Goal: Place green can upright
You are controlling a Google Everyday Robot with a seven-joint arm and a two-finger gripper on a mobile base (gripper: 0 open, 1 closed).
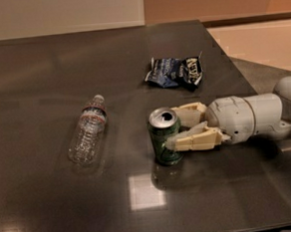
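Tabletop (42,70) is dark and glossy with light glare (145,190) near the bottom centre. Just right of centre the green can (164,136) stands upright, gripper (175,128) reaching in from the right and open beside it. Over at left a clear bottle (89,132) lies on its side, blue snack bag (175,72) above the can, pale wall (53,14) behind

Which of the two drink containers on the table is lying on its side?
The clear water bottle, at the left, lies flat. The green can stands upright, with the gripper open beside it.
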